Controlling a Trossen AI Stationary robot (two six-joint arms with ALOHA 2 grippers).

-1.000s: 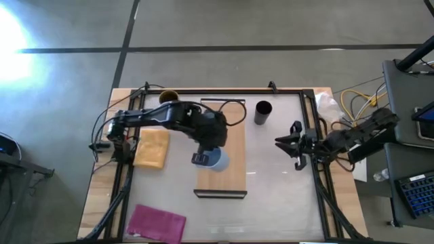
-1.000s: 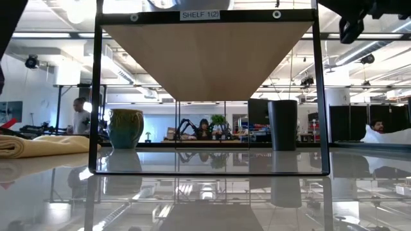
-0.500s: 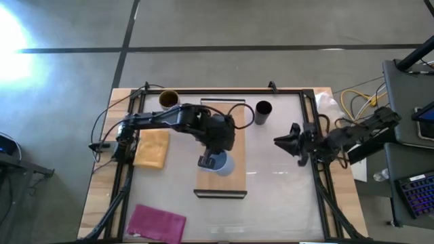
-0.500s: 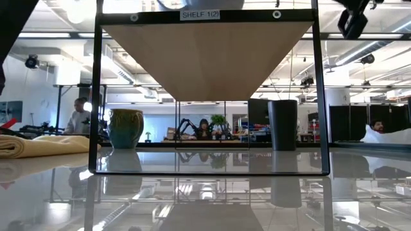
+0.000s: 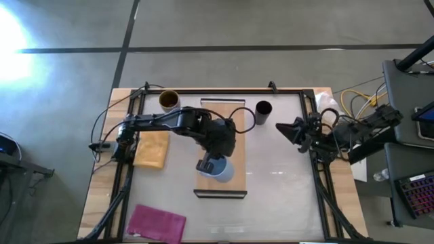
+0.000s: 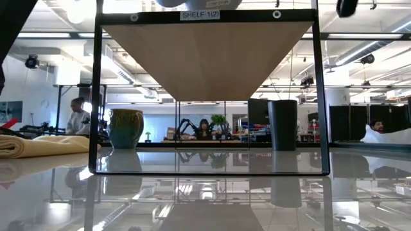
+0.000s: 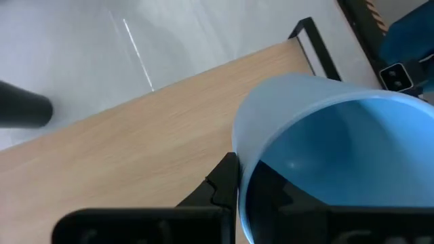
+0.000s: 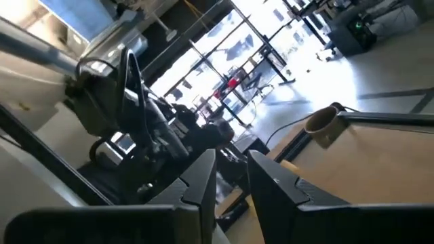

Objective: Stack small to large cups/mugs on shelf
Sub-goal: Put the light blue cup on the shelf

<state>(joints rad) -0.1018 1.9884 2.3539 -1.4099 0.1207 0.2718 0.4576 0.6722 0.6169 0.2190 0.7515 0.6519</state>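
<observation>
The light-wood shelf board (image 5: 220, 129) lies along the table's middle. My left gripper (image 5: 209, 165) is over its near half, shut on the small light-blue cup (image 5: 224, 171). In the left wrist view the cup (image 7: 319, 135) is close over the board (image 7: 135, 156); whether it rests there I cannot tell. The mustard-brown mug (image 5: 168, 100) stands on the table at the far left and shows in the low view (image 6: 125, 128). The black cup (image 5: 263, 110) stands on the table right of the board and shows in the low view (image 6: 282, 125). My right gripper (image 5: 288, 129) hovers at the table's right side, narrowly open and empty. My left gripper holds the light-blue cup by its wall at the rim (image 7: 239, 177), one finger outside (image 7: 222, 184) and one inside, showing dark through the wall. The fingers come from above, slanting from the table's left. The cup's mouth faces up.
A folded yellow cloth (image 5: 150, 148) lies left of the board and a magenta cloth (image 5: 157, 224) at the near left corner. A black frame rail (image 5: 312, 156) borders the table on the right. People sit in the room beyond the table.
My left gripper has carried the light-blue cup along the board toward the table's near edge and slightly right, staying shut on it. My right gripper has risen and gone toward the far edge.
</observation>
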